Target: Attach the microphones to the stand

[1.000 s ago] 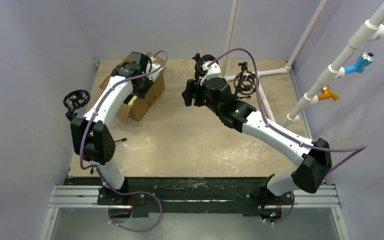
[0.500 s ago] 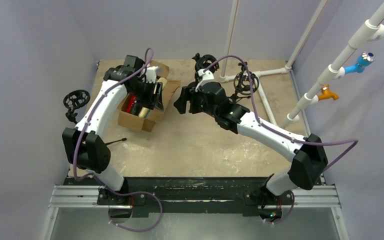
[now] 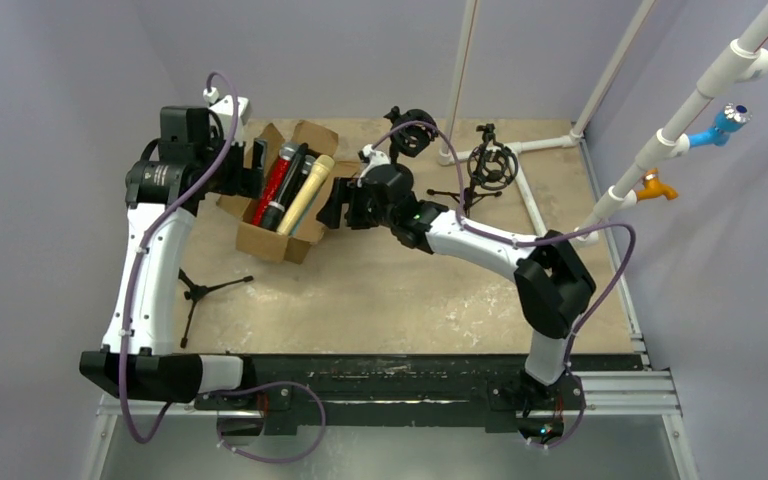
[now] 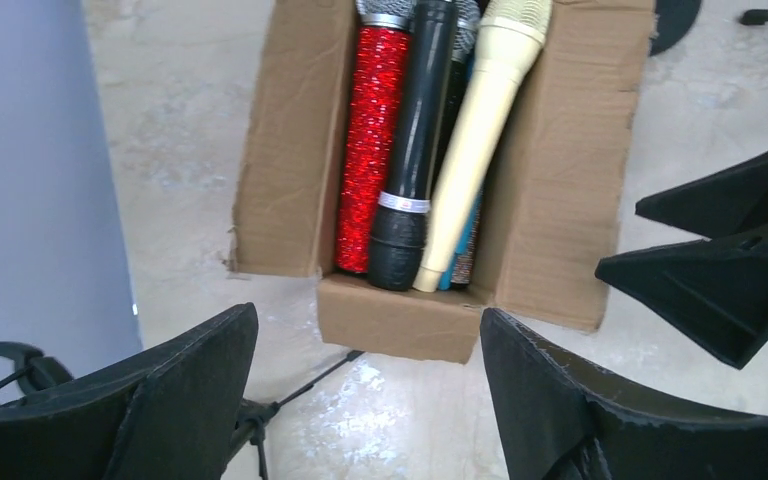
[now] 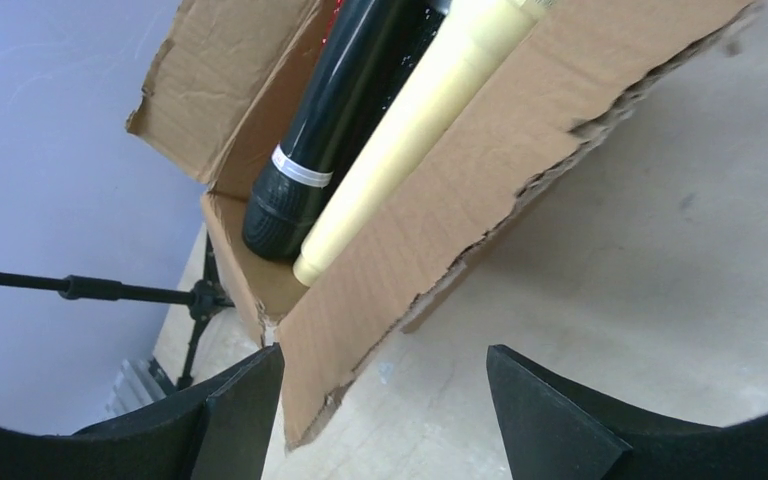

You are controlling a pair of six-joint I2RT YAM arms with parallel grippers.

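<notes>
A brown cardboard box (image 3: 263, 240) lies open on the table's left half with microphones side by side in it: glittery red (image 4: 372, 150), black (image 4: 415, 140) and cream (image 4: 475, 150), and blue and silver ends (image 4: 460, 272) underneath. My left gripper (image 3: 251, 168) hovers open at the box's left flap, nothing between its fingers (image 4: 185, 400). My right gripper (image 3: 328, 205) stands open at the right flap (image 5: 480, 180), whose lower corner is beside one finger (image 5: 230, 420). The black (image 5: 330, 130) and cream (image 5: 400, 130) microphones also show there. A stand (image 3: 200, 292) stands near left of the box.
Two more stands with round black shock mounts, one (image 3: 410, 130) at the back centre and one (image 3: 488, 165) to its right. White pipe frame (image 3: 525, 195) runs along the back right, with sloping pipes (image 3: 680, 120) on the right wall.
My left gripper opened and drew back left off the box. The box flaps now lie open and the microphones show. My right gripper moved left to the right flap.
</notes>
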